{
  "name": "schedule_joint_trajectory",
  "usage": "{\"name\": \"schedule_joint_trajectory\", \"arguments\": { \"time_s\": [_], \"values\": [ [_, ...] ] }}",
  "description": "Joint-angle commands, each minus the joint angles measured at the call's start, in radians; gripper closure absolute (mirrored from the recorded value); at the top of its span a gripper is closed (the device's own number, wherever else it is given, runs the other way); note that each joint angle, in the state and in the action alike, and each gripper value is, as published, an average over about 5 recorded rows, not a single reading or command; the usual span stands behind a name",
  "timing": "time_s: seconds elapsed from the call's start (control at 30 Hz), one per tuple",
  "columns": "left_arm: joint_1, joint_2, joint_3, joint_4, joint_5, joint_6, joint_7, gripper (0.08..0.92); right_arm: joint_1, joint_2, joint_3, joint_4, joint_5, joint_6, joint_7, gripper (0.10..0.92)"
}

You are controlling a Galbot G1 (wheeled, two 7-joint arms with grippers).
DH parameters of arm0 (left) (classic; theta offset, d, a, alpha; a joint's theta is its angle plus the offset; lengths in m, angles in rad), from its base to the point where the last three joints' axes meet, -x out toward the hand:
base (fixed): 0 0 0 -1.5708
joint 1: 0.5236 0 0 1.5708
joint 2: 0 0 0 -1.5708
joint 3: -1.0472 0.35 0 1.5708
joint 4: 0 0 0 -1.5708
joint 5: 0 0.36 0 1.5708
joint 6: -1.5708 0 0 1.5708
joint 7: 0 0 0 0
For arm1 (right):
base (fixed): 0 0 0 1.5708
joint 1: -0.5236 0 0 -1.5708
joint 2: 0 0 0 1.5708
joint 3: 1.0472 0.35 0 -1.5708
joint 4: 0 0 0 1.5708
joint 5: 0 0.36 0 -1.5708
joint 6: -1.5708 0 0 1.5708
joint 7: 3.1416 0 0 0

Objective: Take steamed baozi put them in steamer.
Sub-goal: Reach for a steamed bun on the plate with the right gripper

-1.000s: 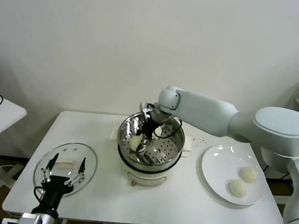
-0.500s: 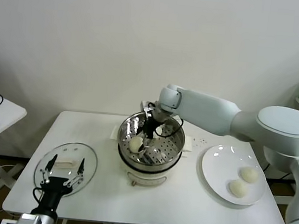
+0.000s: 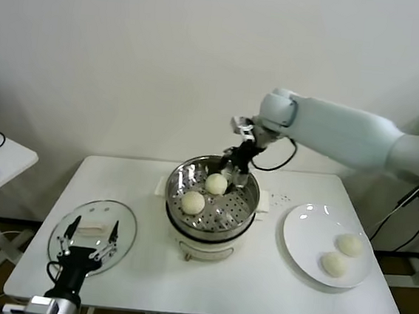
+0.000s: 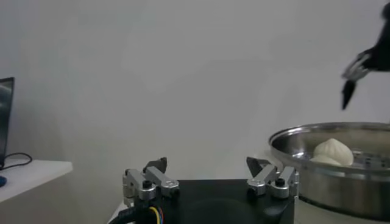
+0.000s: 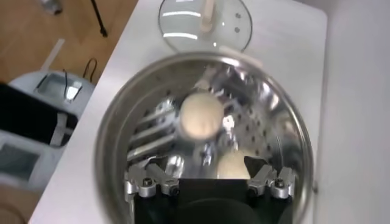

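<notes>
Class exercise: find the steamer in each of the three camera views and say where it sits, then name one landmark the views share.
Head view: steamer at table centre, two baozi inside.
Left wrist view: steamer at the picture's right edge, side-on, beyond the left gripper.
Right wrist view: steamer fills the frame from above.
Shared landmark: the baozi inside.

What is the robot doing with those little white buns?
It is moving buns from the plate into the shiny steamer. Two buns sit in the steamer, and two more wait on the plate. The right gripper is open and empty, raised above the steamer's back rim. The left gripper is open too, parked over the glass lid at the table's left end.
</notes>
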Motion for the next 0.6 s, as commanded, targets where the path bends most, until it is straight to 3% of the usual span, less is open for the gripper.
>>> {"name": "schedule_joint_trajectory", "arguments": {
  "time_s": [0.03,0.3,0.6],
  "values": [
    [-0.025,0.01,-0.015,0.001,-0.04,0.024,-0.009,0.177,0.069,-0.381,-0.005,0.163,-0.234,0.069,-0.096,0.203],
    [-0.016,0.022,-0.01,-0.009,-0.029,0.012,-0.003,0.177,-0.269,-0.566,0.244,0.102,-0.536,0.146,-0.116,0.203],
    [-0.026,0.021,0.003,-0.007,-0.009,0.019,0.001,0.177,-0.618,-0.625,0.491,0.102,-0.679,0.161,-0.111,0.203]
  ]
}}
